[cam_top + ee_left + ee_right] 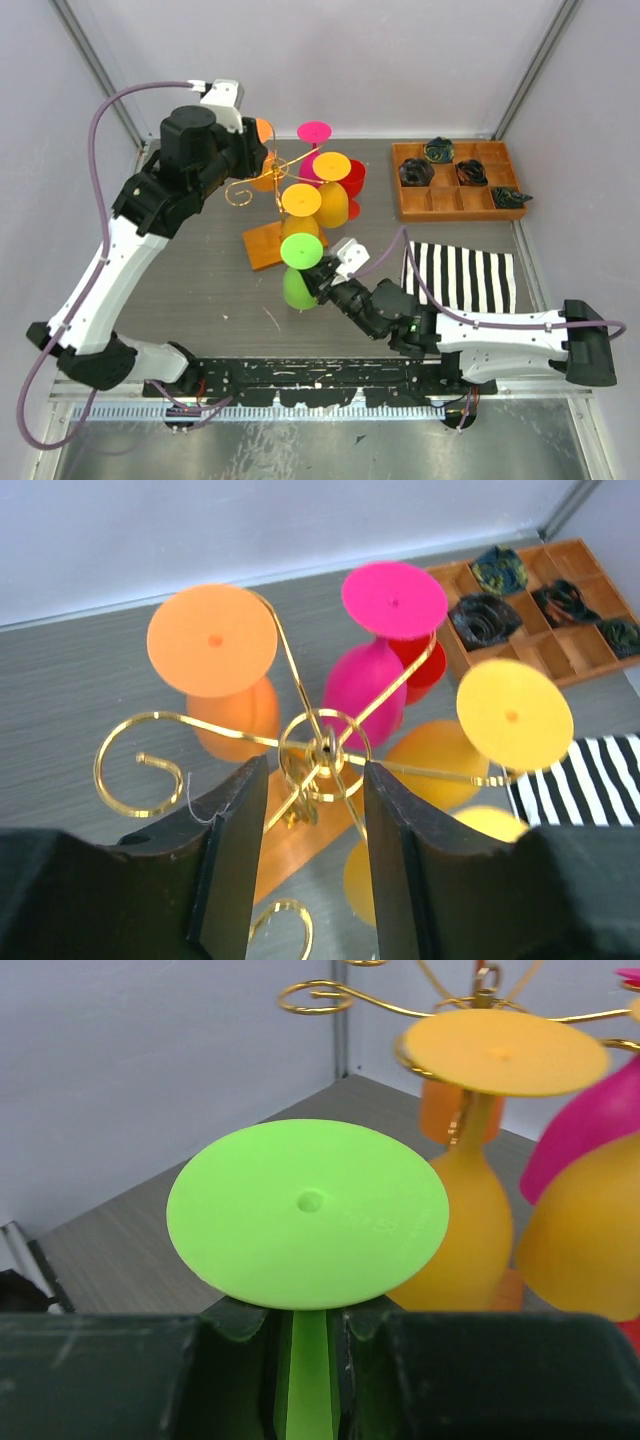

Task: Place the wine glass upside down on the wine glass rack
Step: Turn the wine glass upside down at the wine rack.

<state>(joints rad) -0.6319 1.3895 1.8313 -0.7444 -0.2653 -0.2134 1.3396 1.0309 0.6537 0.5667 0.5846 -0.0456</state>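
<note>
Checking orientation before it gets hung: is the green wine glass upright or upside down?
Upside down: the green wine glass shows foot up, bowl below, stem in the right end effector.

We see a robot lab cell: grey walls [350, 60] box in a table [200, 290]; a rail [320, 372] at bottom centre anchors two arms [110, 260].

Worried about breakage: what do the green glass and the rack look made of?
The green glass: likely plastic, opaque matte colour, moulding dimple in its foot. The rack: thin shiny gold wire, probably metal, on a wooden-looking base.
</note>
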